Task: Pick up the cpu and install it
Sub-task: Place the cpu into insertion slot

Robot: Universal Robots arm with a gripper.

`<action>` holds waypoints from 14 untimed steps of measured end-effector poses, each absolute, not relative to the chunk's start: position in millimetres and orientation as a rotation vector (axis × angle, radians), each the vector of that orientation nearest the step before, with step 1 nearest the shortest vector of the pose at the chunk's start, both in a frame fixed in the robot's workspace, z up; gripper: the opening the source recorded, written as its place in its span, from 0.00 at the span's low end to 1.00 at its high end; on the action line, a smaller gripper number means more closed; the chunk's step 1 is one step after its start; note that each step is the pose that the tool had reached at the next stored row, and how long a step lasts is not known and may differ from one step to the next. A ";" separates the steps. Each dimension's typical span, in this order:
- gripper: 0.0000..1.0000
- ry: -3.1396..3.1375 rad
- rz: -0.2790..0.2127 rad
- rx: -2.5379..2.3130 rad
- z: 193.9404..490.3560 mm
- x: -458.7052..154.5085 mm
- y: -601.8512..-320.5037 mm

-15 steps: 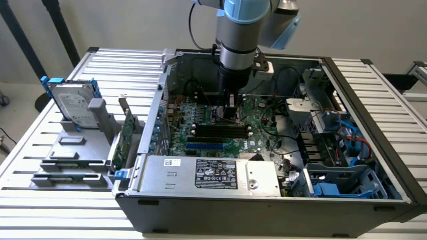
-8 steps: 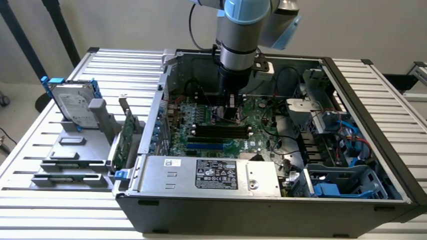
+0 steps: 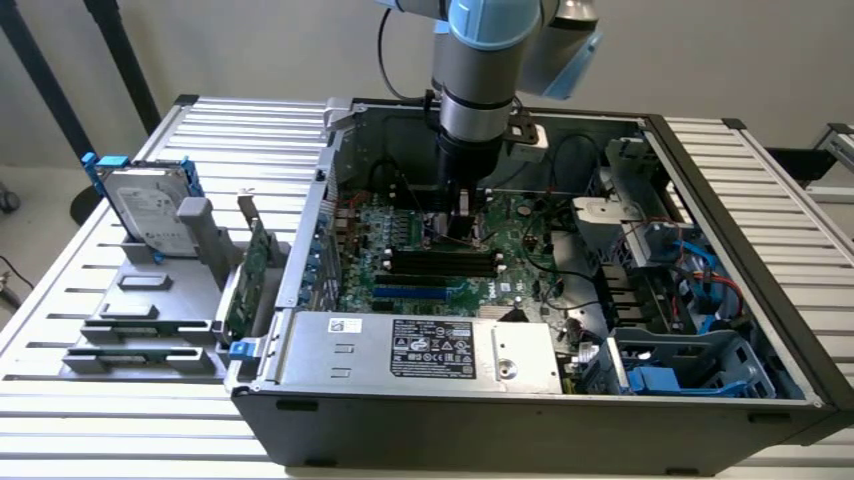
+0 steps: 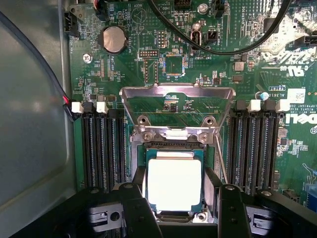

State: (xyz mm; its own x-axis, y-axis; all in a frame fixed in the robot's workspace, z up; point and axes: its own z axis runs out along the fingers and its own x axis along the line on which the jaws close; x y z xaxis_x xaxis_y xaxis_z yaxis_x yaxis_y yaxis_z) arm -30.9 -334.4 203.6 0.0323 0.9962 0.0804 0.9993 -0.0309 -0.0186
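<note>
The cpu point(image 4: 174, 184), a small square chip with a bright silver top and a green rim, sits between my gripper's point(image 4: 175, 210) two black fingers point(image 4: 139, 208). They press against its opposite edges, so the gripper is shut on it. The chip is directly over the open socket on the green motherboard point(image 4: 208, 59). The socket's metal load plate point(image 4: 177, 101) is flipped up beyond it. Whether the chip rests in the socket or hovers just above it, I cannot tell. In the exterior view my gripper point(image 3: 462, 228) reaches straight down into the open computer case point(image 3: 747, 300), close to the board.
Black memory slots point(image 4: 101, 148) flank the socket on both sides. Black cables point(image 4: 233, 47) loop over the board beyond the load plate. A grey metal box with a black label point(image 3: 420, 350) lies along the case's near edge. A hard drive with blue rails point(image 3: 144, 205) stands in a rack at the exterior view's left.
</note>
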 end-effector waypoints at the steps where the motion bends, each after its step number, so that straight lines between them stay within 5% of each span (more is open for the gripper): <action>1: 0.55 -2.137 -0.069 -2.206 203.3 -30.9 -334.4; 14: 0.55 -2.146 -0.051 -2.215 202.9 -30.9 -332.0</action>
State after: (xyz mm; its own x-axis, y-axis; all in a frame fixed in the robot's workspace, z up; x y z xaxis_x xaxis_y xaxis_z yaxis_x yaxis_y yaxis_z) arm -30.9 -332.0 202.9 0.0323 0.9975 0.0635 0.9993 -0.0313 -0.0181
